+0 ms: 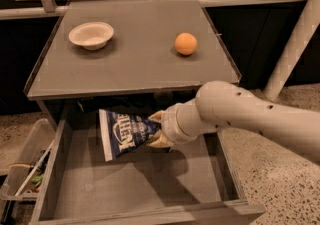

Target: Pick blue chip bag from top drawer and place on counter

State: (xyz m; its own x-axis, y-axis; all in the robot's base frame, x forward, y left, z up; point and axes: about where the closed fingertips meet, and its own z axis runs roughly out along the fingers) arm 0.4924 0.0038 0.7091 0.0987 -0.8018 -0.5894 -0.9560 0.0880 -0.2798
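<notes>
The blue chip bag (125,133), dark navy with white lettering and a white strip on its left end, hangs above the floor of the open top drawer (135,184). My gripper (156,130) is shut on the bag's right end, its pale fingers above and below the crinkled edge. My white arm reaches in from the right. The bag is just below the front edge of the grey counter (132,64). The bag casts a shadow on the drawer bottom.
A pale bowl (91,35) sits at the counter's back left and an orange (185,44) at its back right. A clear plastic bin with clutter (22,169) stands left of the drawer. A white post (292,44) leans at the right. A rail runs behind the counter.
</notes>
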